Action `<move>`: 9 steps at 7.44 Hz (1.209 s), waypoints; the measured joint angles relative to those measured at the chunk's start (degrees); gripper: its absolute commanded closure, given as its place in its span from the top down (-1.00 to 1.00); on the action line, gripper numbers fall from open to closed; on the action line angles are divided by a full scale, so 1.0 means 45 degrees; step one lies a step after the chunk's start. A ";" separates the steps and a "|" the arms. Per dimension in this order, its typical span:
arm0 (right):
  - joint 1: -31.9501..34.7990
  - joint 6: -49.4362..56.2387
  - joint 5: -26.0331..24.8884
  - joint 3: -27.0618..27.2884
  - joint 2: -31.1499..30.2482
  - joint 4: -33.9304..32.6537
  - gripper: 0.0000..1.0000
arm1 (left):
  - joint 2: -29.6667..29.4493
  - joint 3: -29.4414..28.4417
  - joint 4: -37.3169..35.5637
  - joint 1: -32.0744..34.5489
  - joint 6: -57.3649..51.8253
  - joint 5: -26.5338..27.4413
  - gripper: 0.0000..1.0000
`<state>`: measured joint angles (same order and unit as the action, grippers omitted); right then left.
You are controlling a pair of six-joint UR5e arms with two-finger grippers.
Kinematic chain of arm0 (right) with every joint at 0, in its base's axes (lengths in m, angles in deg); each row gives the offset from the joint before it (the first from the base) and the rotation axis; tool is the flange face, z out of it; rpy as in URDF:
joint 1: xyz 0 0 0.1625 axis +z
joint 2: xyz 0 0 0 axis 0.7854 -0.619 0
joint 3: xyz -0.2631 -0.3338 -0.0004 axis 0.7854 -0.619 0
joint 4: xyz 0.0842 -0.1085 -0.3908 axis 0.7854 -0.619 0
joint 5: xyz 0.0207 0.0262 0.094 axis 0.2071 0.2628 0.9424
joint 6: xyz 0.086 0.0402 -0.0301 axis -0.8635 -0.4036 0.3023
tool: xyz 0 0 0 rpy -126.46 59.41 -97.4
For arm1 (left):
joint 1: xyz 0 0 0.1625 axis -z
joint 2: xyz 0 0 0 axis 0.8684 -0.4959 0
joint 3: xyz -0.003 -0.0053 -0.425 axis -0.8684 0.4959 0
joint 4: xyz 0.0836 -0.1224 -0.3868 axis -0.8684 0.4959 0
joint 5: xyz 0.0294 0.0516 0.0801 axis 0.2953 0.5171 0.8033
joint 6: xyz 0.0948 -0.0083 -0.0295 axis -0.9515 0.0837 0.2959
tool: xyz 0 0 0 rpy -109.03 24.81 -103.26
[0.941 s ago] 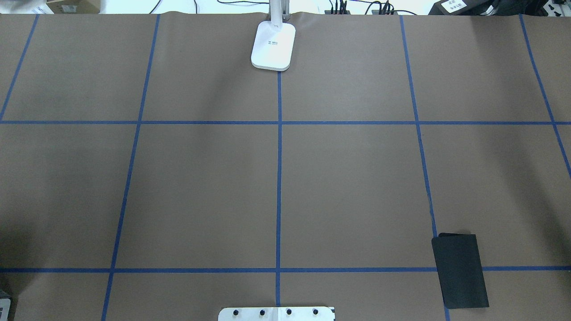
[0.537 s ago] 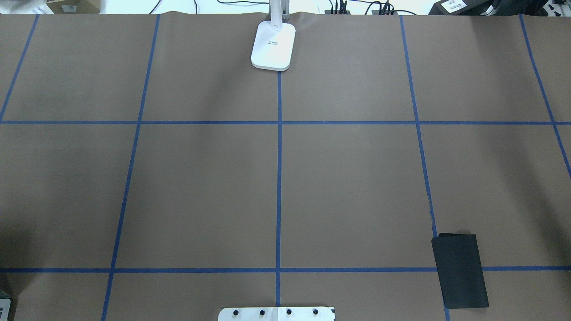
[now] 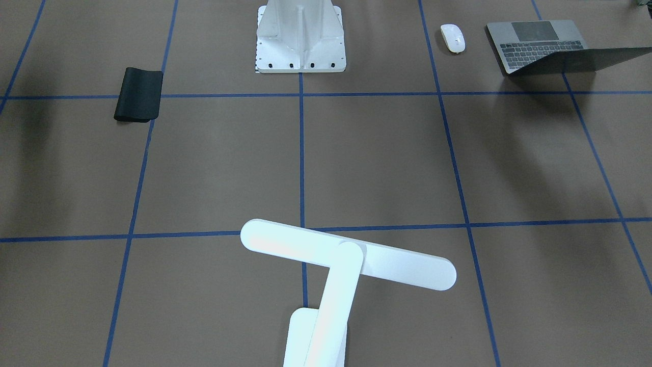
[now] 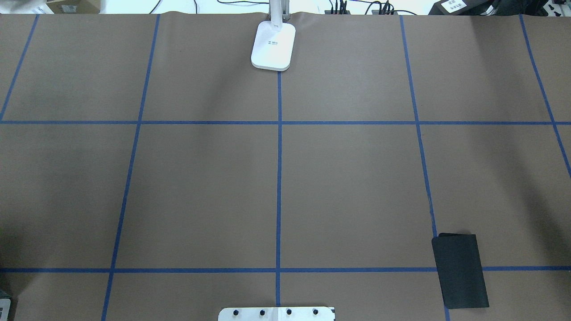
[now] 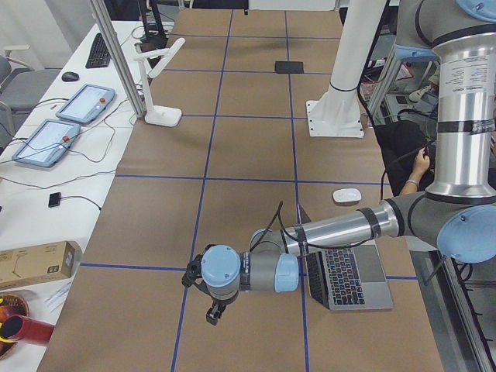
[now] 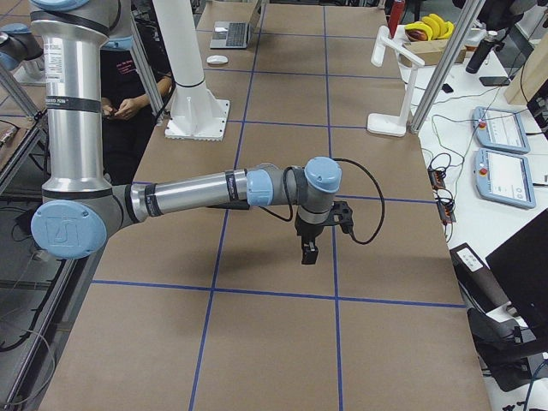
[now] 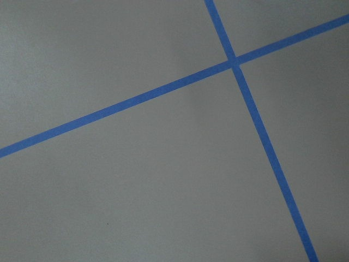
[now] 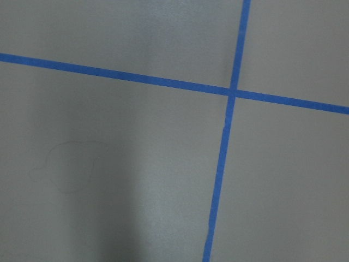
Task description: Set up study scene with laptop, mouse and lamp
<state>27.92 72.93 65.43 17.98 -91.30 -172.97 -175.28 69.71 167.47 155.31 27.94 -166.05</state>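
Diffuse overhead lighting, evenly bright; soft broad shadows across desk (image 4: 200,178); lamp (image 3: 346,265) head slightly overexposed; wrist views dimmer, flat, mildly soft.

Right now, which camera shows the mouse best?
The exterior front-facing view: the mouse shows whole and unobstructed, beside the open laptop. Exterior left shows it smaller; exterior right, tiny and far. The overhead and both wrist views miss it.

Near edge, robot's left: mouse (image 3: 453,37) between laptop (image 3: 535,48) and pedestal (image 3: 300,35); mat (image 3: 138,95) right; lamp (image 3: 346,260) far edge, centre.
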 measured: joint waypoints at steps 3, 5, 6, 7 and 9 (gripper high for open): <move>-0.0421 -0.0006 0.0002 0.0017 0.0046 0.0013 1.00 | 0.0868 0.2511 -0.3157 0.1839 -0.2565 0.0040 1.00; -0.0535 0.0041 -0.0001 0.0000 0.0052 0.0009 1.00 | 0.3111 0.6321 -0.5484 0.2006 -0.2778 0.0126 1.00; -0.0561 0.0049 -0.0005 -0.0005 0.0049 0.0009 1.00 | 0.3703 0.7101 -0.5871 0.1873 -0.2873 0.0169 1.00; -0.0576 0.0053 -0.0002 -0.0004 0.0047 0.0008 1.00 | 0.3945 0.7411 -0.6021 0.1449 -0.3195 0.0220 1.00; -0.0604 0.0058 -0.0010 -0.0006 0.0049 0.0011 1.00 | 0.4113 0.7577 -0.6339 -0.0103 -0.4214 0.0244 1.00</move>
<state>25.21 73.20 65.38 17.96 -91.08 -172.92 -156.77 103.80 138.95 154.84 8.98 -164.95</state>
